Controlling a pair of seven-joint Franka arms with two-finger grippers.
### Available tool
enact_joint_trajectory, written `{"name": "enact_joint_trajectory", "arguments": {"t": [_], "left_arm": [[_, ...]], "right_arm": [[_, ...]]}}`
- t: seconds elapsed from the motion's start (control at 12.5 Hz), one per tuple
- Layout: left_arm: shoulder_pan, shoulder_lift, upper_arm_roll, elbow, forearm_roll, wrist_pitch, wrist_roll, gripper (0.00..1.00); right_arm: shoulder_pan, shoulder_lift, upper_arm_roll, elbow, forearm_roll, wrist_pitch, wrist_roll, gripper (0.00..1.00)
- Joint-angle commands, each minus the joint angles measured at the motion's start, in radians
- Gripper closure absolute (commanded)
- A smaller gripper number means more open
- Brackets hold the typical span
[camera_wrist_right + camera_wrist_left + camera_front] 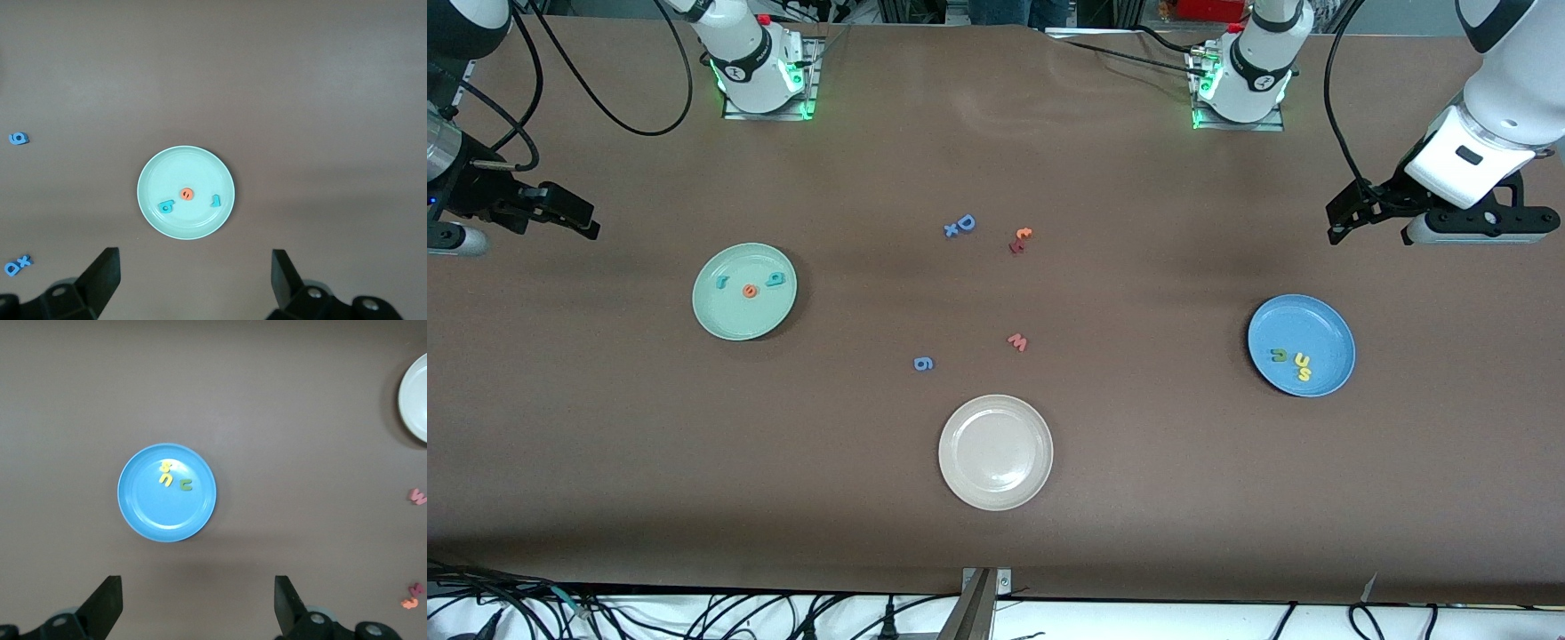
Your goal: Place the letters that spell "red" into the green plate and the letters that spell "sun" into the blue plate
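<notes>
The pale green plate (738,322) lies toward the right arm's end of the table and holds a teal "r" (721,283), an orange "e" (750,290) and a teal "d" (776,279). The blue plate (1319,320) lies toward the left arm's end and holds a dark green "n" (1279,356), a yellow "u" (1303,359) and a yellow "s" (1304,374). My right gripper (574,213) hangs open and empty over bare table by the green plate (193,225). My left gripper (1341,218) hangs open and empty over bare table by the blue plate (153,517).
A beige-white plate (995,484) sits mid-table, nearest the front camera. Loose letters lie in the middle: a blue "D" with an "x" (960,225), a small red and orange pair (1020,240), a red "w" (1017,341) and a blue "g" (924,363).
</notes>
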Motion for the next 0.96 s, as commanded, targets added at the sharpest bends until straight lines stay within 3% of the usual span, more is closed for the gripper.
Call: {"name": "enact_joint_trajectory", "arguments": {"t": [0.0, 0.4, 0.88], "left_arm": [[-0.026, -0.032, 0.029, -0.049, -0.002, 0.028, 0.012, 0.00], [-0.037, -0.037, 0.031, -0.042, 0.023, 0.043, 0.185, 0.00], [-0.036, -0.037, 0.047, -0.040, 0.012, 0.043, 0.188, 0.00]], "right_arm": [[-0.011, -0.009, 0.008, 0.001, 0.004, -0.009, 0.000, 0.00], [-0.011, -0.009, 0.008, 0.001, 0.004, -0.009, 0.000, 0.00], [-0.011, -0.009, 0.008, 0.001, 0.004, -0.009, 0.000, 0.00]]}}
